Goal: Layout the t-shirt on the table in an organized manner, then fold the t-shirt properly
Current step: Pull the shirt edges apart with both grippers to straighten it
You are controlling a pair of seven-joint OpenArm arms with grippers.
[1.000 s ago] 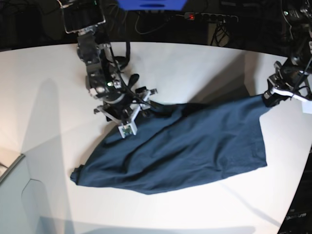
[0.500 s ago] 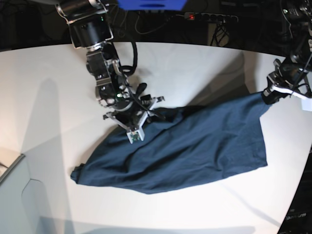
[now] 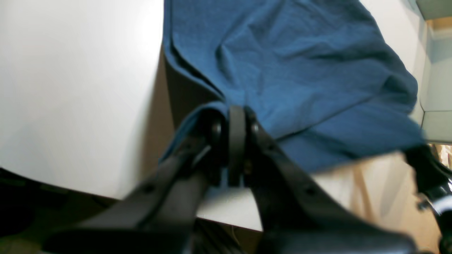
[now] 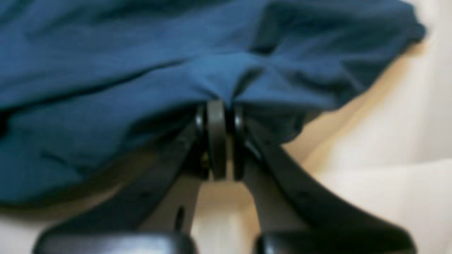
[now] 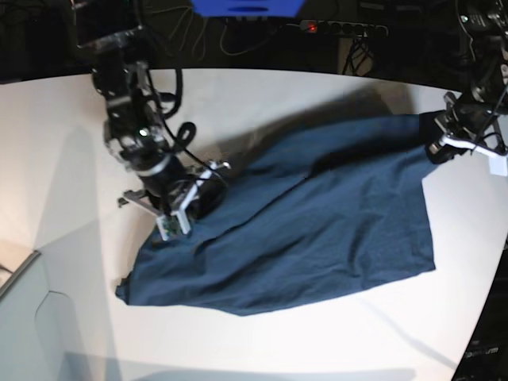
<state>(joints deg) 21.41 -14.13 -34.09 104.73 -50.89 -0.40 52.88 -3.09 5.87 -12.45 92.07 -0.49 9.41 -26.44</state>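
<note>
The dark navy t-shirt (image 5: 317, 230) lies stretched across the white table (image 5: 302, 103), with one end bunched at the lower left. My right gripper (image 5: 193, 193), on the base view's left, is shut on a fold of the shirt's upper left edge; the right wrist view shows its pads (image 4: 216, 109) pinching blue cloth (image 4: 141, 53). My left gripper (image 5: 439, 148), at the far right, is shut on the shirt's upper right corner, lifted a little off the table. In the left wrist view its tips (image 3: 236, 118) clamp the cloth (image 3: 300, 63).
A grey bin (image 5: 24, 317) stands at the lower left corner and also shows in the left wrist view (image 3: 436, 70). A power strip (image 5: 341, 28) and cables lie beyond the table's curved far edge. The table's right edge runs close to the left gripper.
My right gripper has moved left and toward the front, and has shut on a fold of the shirt's upper left edge. The left gripper has hardly moved.
</note>
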